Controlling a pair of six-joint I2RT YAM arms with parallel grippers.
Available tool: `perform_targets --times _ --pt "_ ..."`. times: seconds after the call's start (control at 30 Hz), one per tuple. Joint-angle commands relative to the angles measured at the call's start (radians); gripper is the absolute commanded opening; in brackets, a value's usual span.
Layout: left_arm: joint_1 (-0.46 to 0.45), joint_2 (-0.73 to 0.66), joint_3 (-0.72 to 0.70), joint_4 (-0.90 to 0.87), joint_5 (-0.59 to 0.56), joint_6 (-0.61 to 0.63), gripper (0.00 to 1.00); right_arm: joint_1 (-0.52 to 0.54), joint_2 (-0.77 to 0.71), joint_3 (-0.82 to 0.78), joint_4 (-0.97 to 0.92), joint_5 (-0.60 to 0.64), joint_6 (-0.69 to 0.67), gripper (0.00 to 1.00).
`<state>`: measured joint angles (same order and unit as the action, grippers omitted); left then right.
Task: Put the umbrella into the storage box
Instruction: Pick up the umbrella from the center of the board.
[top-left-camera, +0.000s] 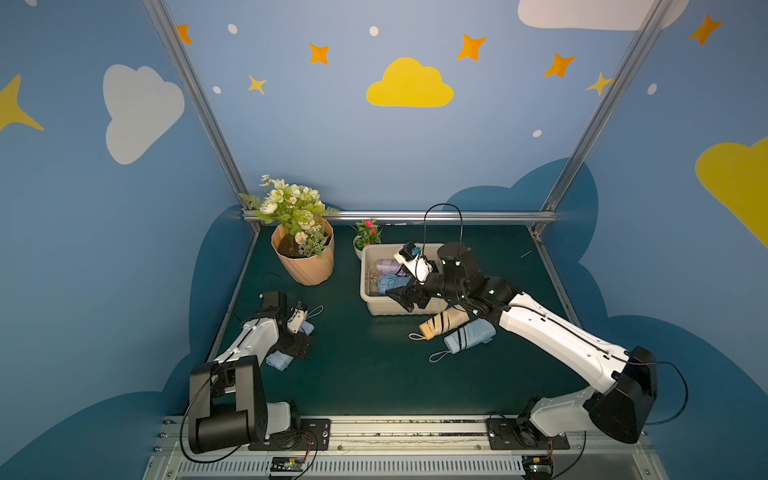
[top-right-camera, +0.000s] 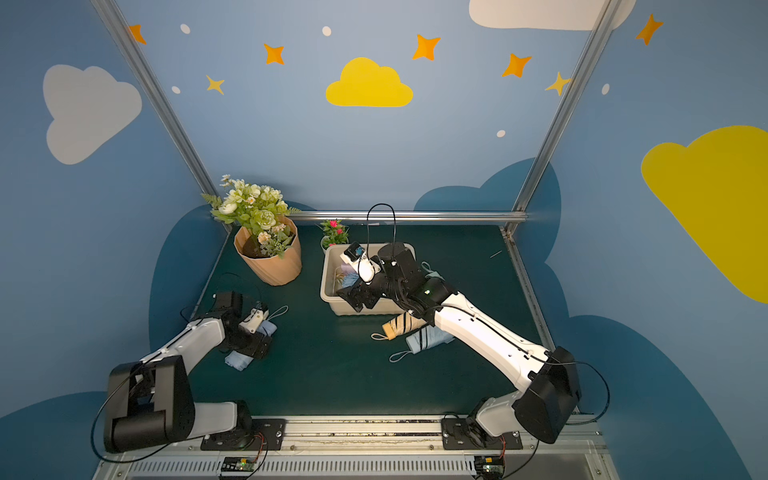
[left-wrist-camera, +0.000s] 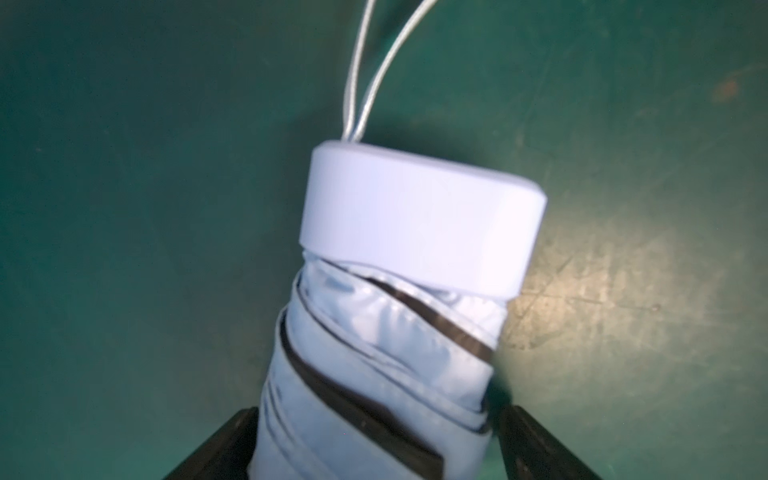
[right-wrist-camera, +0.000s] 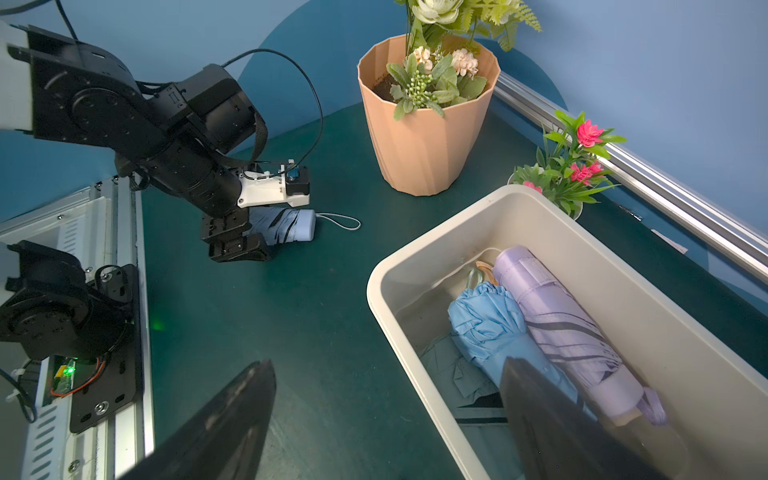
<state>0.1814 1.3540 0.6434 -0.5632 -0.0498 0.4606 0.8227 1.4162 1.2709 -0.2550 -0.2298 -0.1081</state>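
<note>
Open green mat (top-left-camera: 365, 374) between left gripper (top-left-camera: 296, 347) and storage box (top-left-camera: 363, 270)

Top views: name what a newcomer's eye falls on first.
The beige storage box right of centre holds a lilac umbrella and a blue umbrella, with the right gripper open above it. At the left, the left gripper brackets a pale blue umbrella lying on the mat. A tan flower pot stands at the back left.
</note>
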Motion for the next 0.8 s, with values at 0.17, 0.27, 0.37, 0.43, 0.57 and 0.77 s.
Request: perform_targets --times 0.17,0.27,0.37,0.43,0.57,0.77 --pt "-0.039 0.077 0.031 0.001 0.045 -0.004 0.77 -0.002 -0.022 -0.043 0.064 -0.002 0.018 0.91" --pt "-0.047 0.084 0.050 -0.015 0.043 0.004 0.67 -0.002 -0.032 -0.055 0.074 0.003 0.022 0.90" --pt "-0.056 0.082 0.060 -0.025 0.048 -0.001 0.62 -0.001 -0.043 -0.064 0.074 0.006 0.025 0.91" --pt "-0.066 0.075 0.061 -0.029 0.047 -0.001 0.59 -0.002 -0.050 -0.064 0.068 0.006 0.025 0.91" --pt "-0.083 0.042 0.083 -0.063 0.020 -0.002 0.56 -0.002 -0.062 -0.067 0.050 0.012 0.022 0.90" --pt "-0.100 -0.073 0.125 -0.136 0.014 -0.002 0.50 -0.002 -0.086 -0.085 0.036 0.016 0.027 0.90"
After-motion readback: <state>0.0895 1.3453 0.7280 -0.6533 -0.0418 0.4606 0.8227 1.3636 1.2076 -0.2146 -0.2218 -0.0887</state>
